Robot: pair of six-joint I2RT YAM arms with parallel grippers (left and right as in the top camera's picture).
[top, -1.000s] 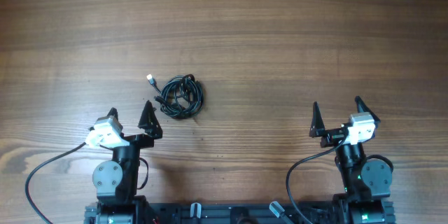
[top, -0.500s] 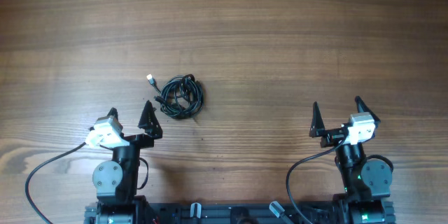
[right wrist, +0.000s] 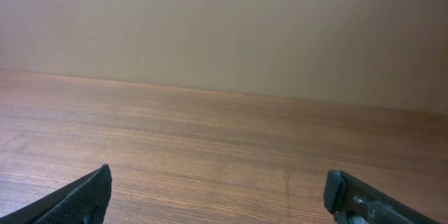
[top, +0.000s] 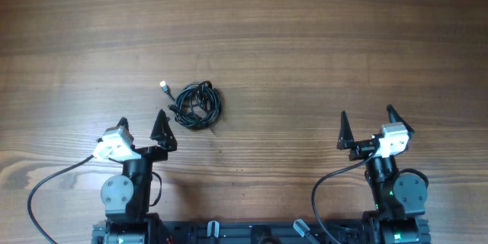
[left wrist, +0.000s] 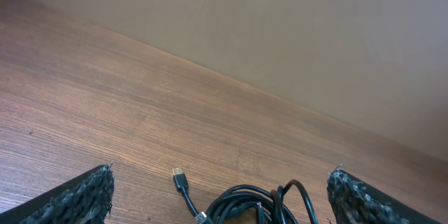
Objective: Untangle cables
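A small knot of thin black cables (top: 197, 106) lies on the wooden table, left of centre, with one whitish plug tip (top: 163, 85) sticking out to the upper left. My left gripper (top: 142, 119) stands open just below and left of the bundle, not touching it. In the left wrist view the cables (left wrist: 262, 203) lie between my spread fingertips, a plug end (left wrist: 179, 174) pointing away. My right gripper (top: 367, 115) is open far to the right, with only bare wood (right wrist: 224, 154) in front of it.
Thin black wires (top: 46, 187) loop from both grippers toward the near edge. A plain wall (right wrist: 224, 28) rises behind the table's far edge. Wooden tabletop (top: 305, 38) stretches all round the bundle.
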